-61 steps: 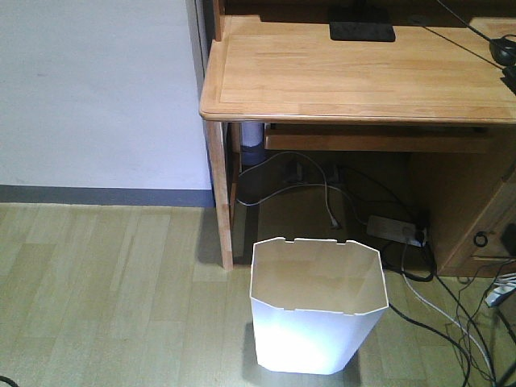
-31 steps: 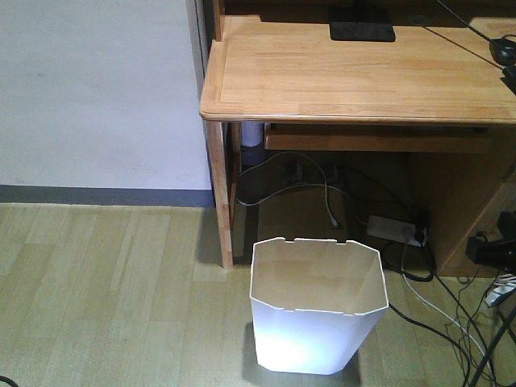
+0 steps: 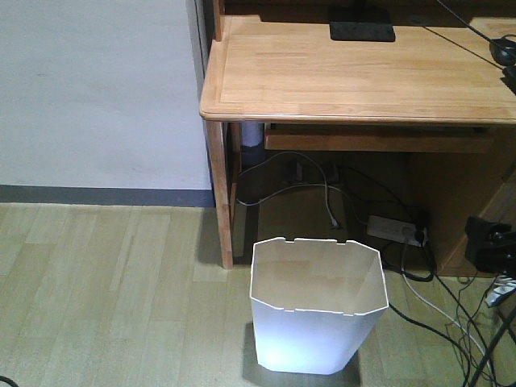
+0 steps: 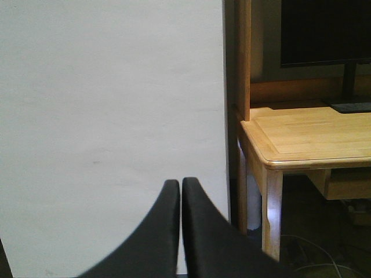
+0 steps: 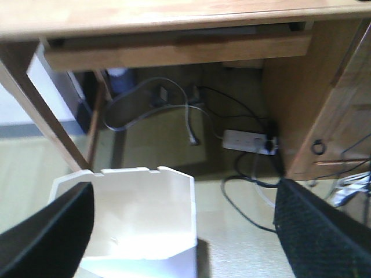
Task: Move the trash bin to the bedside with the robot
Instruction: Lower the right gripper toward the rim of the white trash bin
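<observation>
A smooth white thin-walled trash bin (image 3: 316,334) with a notched octagonal rim stands on the pale plank floor (image 3: 105,290), by the light wooden desk (image 3: 355,72). The right gripper (image 5: 184,186) gapes wide and empty. The left gripper (image 4: 181,182) has its curved black fingers pressed together, holding nothing.

The trash bin (image 3: 314,339) is standing on the floor (image 3: 121,282) before the desk (image 3: 339,76). A power strip (image 3: 393,229) is lying under the desk, at 1 o'clock from the trash bin. A monitor base (image 3: 362,31) is sitting on the desk, at 12 o'clock.
</observation>
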Motion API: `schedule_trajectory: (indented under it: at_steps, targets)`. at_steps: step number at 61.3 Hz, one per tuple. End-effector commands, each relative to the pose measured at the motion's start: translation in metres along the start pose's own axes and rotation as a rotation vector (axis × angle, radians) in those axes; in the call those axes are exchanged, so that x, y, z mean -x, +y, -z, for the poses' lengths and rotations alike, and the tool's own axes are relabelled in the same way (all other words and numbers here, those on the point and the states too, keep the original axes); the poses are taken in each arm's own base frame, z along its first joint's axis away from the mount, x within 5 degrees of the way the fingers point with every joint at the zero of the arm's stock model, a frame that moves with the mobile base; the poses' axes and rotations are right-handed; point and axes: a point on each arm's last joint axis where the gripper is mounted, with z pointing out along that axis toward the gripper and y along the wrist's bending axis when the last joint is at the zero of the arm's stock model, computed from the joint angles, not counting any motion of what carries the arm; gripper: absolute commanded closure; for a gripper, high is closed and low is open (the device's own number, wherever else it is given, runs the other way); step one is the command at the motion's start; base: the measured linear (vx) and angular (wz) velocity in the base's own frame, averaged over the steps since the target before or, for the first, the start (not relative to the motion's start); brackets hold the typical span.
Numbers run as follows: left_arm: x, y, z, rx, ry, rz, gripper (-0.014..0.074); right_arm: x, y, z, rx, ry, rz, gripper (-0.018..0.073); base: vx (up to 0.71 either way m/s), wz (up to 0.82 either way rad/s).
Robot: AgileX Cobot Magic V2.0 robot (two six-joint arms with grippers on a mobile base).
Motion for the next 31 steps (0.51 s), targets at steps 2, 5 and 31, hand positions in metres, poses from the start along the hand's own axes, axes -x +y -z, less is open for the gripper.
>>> schedule_trajectory:
  at_steps: [2,5,31]
  targets:
    - [0.003,-0.001,0.0,-0.008,-0.069,0.023,0.0603,0.028,0.001,0.0,0.007,-0.102,-0.039,-0.0044,0.0,0.0]
    - [0.003,-0.001,0.0,-0.008,-0.069,0.023,0.0603,0.033,0.002,-0.004,0.007,-0.07,-0.038,-0.0035,0.0,0.0]
    - [0.003,-0.001,0.0,-0.008,-0.069,0.023,0.0603,0.068,0.009,-0.085,0.034,0.346,-0.037,-0.0008,0.0,0.0]
